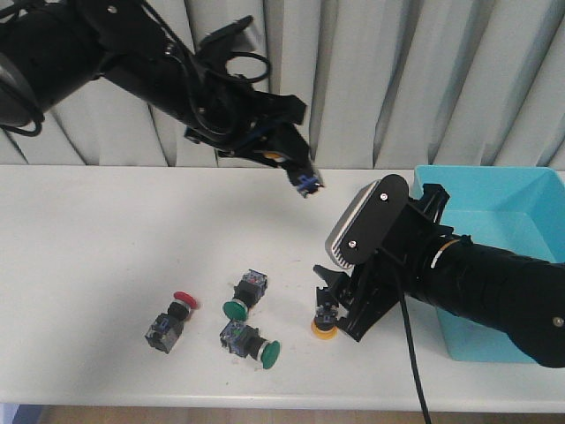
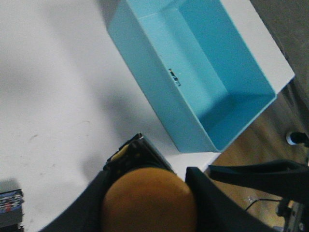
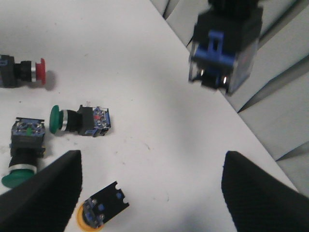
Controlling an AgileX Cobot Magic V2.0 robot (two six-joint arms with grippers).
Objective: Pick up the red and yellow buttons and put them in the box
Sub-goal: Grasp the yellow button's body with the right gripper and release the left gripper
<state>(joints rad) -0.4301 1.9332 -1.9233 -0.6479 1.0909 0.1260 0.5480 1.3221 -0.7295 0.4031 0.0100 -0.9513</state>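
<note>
- My left fingers (image 1: 298, 173) were clamped on a yellow button (image 2: 149, 200), held in the air above the surface (image 1: 88, 238).
- My right fingers (image 1: 340, 305) were spread wide over a second yellow button (image 1: 323, 319), lying beside the light-blue box (image 1: 503, 208).
- A red button (image 1: 172, 318) lay near two green buttons (image 1: 247, 290).
</note>
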